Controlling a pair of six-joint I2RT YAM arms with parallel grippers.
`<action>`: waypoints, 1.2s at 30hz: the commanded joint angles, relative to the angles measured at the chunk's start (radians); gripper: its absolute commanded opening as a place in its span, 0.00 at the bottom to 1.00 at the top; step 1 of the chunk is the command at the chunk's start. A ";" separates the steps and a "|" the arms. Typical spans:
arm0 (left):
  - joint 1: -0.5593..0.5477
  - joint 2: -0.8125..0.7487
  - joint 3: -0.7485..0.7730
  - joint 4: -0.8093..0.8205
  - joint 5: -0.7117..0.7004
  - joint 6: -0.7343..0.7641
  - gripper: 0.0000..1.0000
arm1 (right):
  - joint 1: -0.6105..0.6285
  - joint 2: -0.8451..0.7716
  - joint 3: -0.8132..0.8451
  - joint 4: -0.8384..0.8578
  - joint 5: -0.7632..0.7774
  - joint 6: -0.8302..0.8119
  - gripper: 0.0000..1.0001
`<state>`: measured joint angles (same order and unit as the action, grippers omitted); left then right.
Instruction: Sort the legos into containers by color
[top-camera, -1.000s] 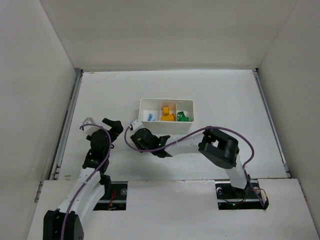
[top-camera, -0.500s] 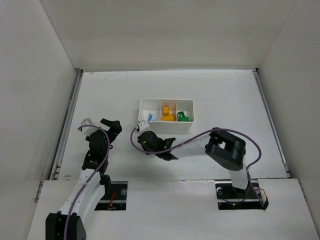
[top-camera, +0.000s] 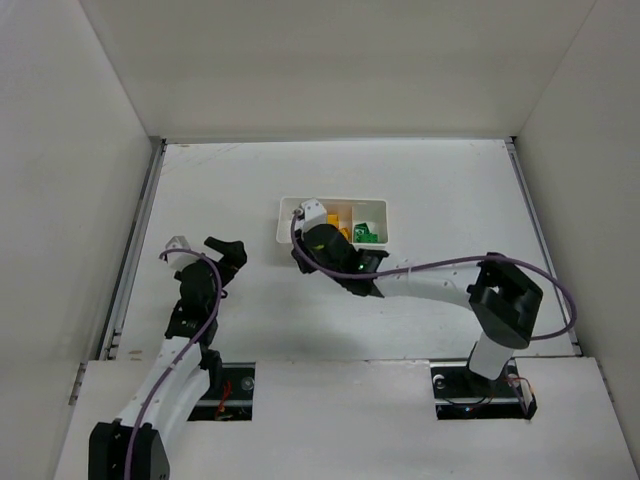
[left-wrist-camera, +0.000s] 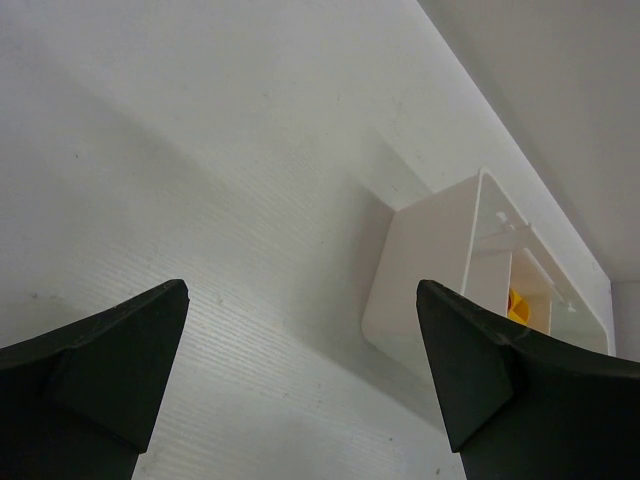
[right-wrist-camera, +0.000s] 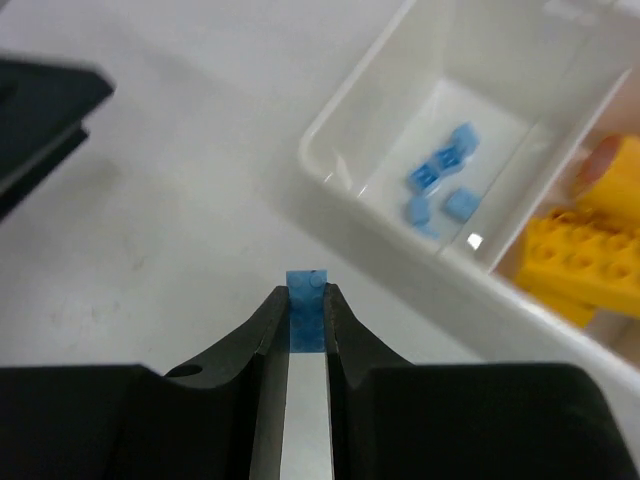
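My right gripper is shut on a small light blue lego, lifted above the table just short of the white tray. Seen from the top, the right gripper hangs at the left end of the tray. The left container holds several light blue legos. Yellow legos fill the middle one, and green legos lie in the right one. My left gripper stands open and empty, left of the tray. Its wrist view shows wide-apart fingers over bare table, the tray ahead.
High white walls close in the table on the left, back and right. A metal rail runs along the left edge. A purple cable trails along my right arm, which stretches across the table in front of the tray.
My right gripper shut on the light blue lego on the table in front of the tray's left end, then rose and swung right and back toward the left container. The left arm barely moved.
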<state>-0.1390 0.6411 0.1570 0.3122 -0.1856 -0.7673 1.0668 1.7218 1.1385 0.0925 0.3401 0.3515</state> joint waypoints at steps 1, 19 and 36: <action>-0.018 0.006 -0.007 0.059 0.005 0.014 1.00 | -0.081 -0.018 0.076 0.033 -0.030 -0.034 0.17; -0.081 0.065 0.006 0.077 -0.067 0.046 1.00 | -0.178 0.059 0.202 0.078 0.051 -0.033 0.56; -0.187 0.123 0.091 -0.033 -0.169 0.063 1.00 | -0.144 -0.677 -0.511 0.193 0.584 -0.040 1.00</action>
<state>-0.3065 0.7486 0.1848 0.2958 -0.3161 -0.7231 0.9180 1.1275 0.6903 0.2626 0.7509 0.3130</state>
